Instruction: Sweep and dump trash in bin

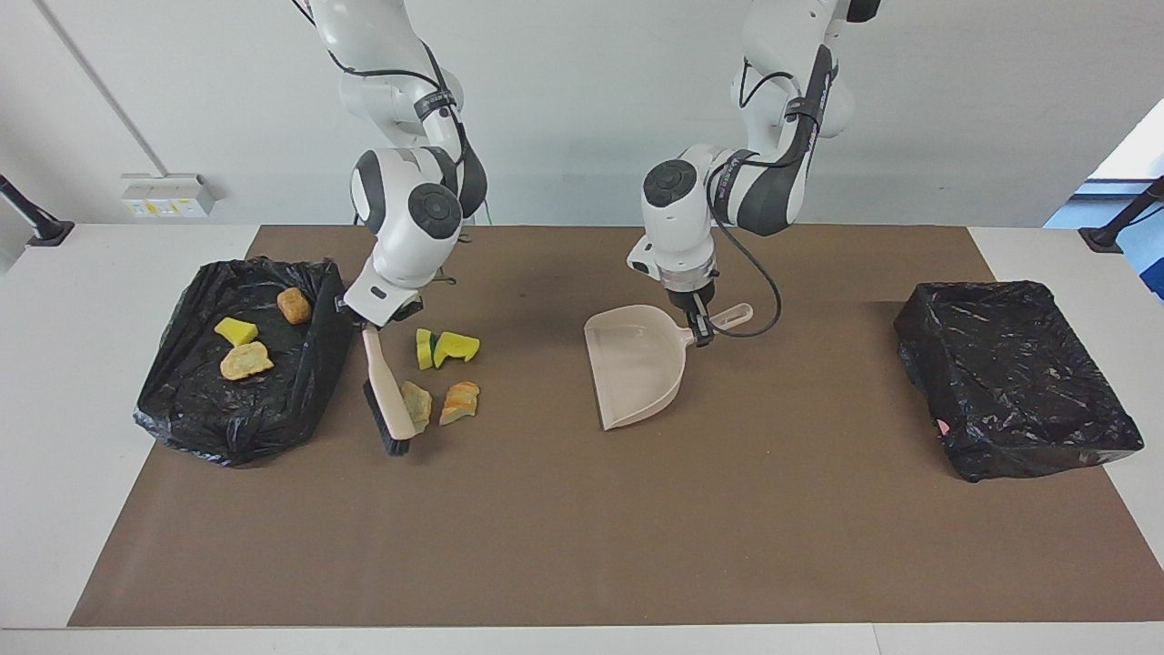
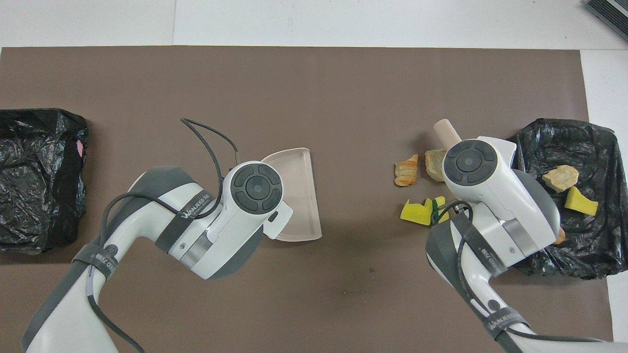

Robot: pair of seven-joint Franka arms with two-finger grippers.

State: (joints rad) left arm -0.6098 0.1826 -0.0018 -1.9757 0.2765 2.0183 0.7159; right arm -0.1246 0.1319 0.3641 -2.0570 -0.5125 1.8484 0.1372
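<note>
On the mat (image 1: 564,546), the bin (image 1: 191,418) at the right arm's end holds three scraps (image 1: 245,361). Beside it the right gripper (image 1: 366,324) is clamped on a brush (image 1: 389,400), bristles seemingly touching the mat beside the four loose scraps (image 1: 459,401). Toward the middle, the left gripper (image 1: 698,329) grips the handle of the dustpan (image 1: 637,364), which looks just off the mat. A second bin (image 1: 1018,455) sits at the left arm's end.
</note>
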